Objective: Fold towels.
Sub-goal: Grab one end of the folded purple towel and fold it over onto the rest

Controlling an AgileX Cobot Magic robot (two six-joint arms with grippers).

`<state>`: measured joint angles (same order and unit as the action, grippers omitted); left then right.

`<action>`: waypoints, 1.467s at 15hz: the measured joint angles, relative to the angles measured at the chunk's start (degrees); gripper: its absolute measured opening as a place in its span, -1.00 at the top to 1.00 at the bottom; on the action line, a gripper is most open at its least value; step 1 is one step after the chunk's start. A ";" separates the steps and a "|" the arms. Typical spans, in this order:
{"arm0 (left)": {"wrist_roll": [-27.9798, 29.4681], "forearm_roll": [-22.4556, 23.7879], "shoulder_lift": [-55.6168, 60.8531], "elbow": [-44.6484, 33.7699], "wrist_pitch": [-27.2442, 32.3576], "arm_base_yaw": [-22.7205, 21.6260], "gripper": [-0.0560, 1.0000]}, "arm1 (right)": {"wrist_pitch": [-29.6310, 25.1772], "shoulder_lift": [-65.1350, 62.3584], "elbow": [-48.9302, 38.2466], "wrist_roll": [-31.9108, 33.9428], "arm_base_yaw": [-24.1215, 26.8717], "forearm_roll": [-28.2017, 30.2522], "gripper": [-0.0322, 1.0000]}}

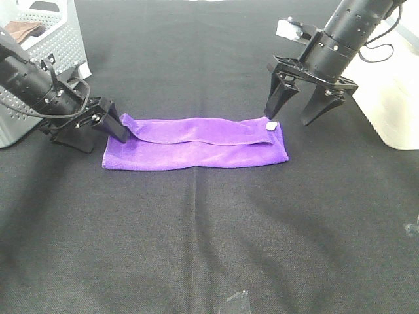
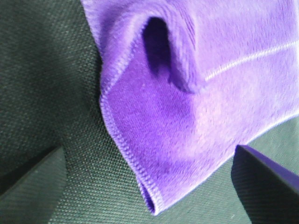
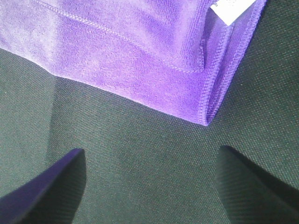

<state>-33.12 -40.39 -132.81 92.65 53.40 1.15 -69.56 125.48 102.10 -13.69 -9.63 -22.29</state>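
Nearest the camera, on the black woven cover of the worktop (image 1: 196, 255), a small scrap of clear plastic (image 1: 239, 302) lies by the front edge. Farther in, about the middle, the purple microfibre towel (image 1: 196, 147) rests flat as a long band running left to right. It is doubled over, with the upper layer set back so that a strip of the lower layer shows along the near side. At its left end the upper layer puckers into a small open loop. At its right end the stitched edges lie nearly matched, and the white tag (image 1: 270, 125) sits at the far right corner.

Low at the towel's left end is the left pincer (image 1: 105, 134), tilted close to the worktop. Its fingers (image 2: 32, 186) are spread wide and the towel's end lies in the gap, unclamped. One finger sits right at the puckered end, though whether it touches the cloth cannot be told.

Above the right end hangs the right pincer (image 1: 288, 120), pointing down, its tips just behind the tag corner. Its fingers (image 3: 46, 186) stand well apart over bare black cover and grip nothing.

Farthest back on the left stands a pale perforated basket (image 1: 55, 39) with a brown cloth (image 1: 23, 29) inside. On the far right is a cream-coloured box (image 1: 393, 104).
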 joint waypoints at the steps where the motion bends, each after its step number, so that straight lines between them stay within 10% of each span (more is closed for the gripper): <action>1: 0.92 -0.11 -0.11 0.00 -0.23 0.11 -0.79 | 0.00 0.00 0.00 0.00 0.00 0.00 -0.47; 8: 9.11 -1.26 -5.79 8.82 0.00 8.37 -0.52 | 0.00 -1.72 0.00 1.15 0.00 0.17 -0.47; 13: 13.12 3.84 -7.62 10.89 0.17 9.63 0.80 | 0.00 -7.05 0.00 1.15 0.00 0.74 -0.47; 22: 16.73 22.40 0.23 10.31 8.31 7.62 0.81 | 0.00 -13.46 -5.04 4.07 0.00 0.80 -0.47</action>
<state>-16.39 -17.99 -132.58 102.96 61.71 8.77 -69.56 112.01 97.06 -9.63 -9.63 -21.49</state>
